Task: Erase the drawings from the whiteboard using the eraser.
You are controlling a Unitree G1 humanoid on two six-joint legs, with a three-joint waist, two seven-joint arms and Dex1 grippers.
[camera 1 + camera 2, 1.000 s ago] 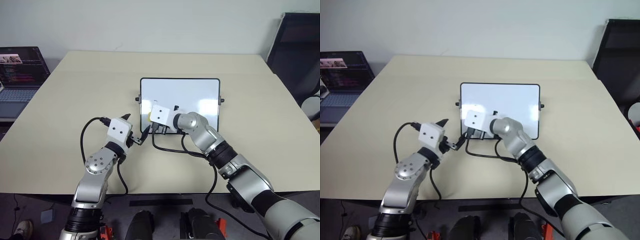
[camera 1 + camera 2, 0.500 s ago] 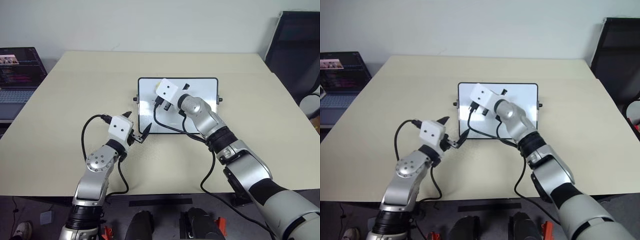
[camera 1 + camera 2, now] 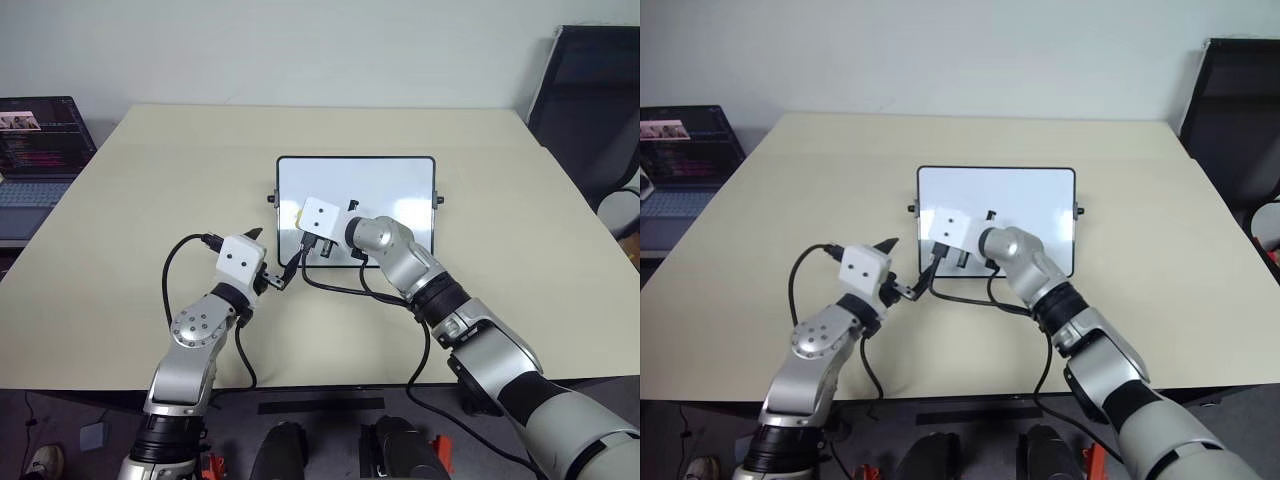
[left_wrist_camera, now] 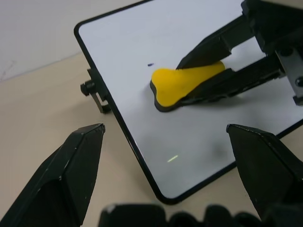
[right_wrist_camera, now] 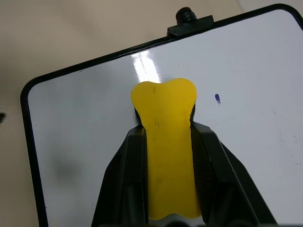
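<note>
The right gripper (image 5: 163, 142) pinches the eraser (image 5: 165, 142) flat on the whiteboard (image 3: 400, 185) near its left knob, and the likely slip is a stroke that passes beside the small dark speck (image 5: 217, 98) just off the eraser's tip, leaving it behind. The board lies mid-table and looks almost wiped, though faint marks may escape these views. The left gripper (image 4: 165, 189) hovers spread just off the board's near-left corner.

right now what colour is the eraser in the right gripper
Yellow with a thin black base; the eraser shows best in the right wrist view.
</note>
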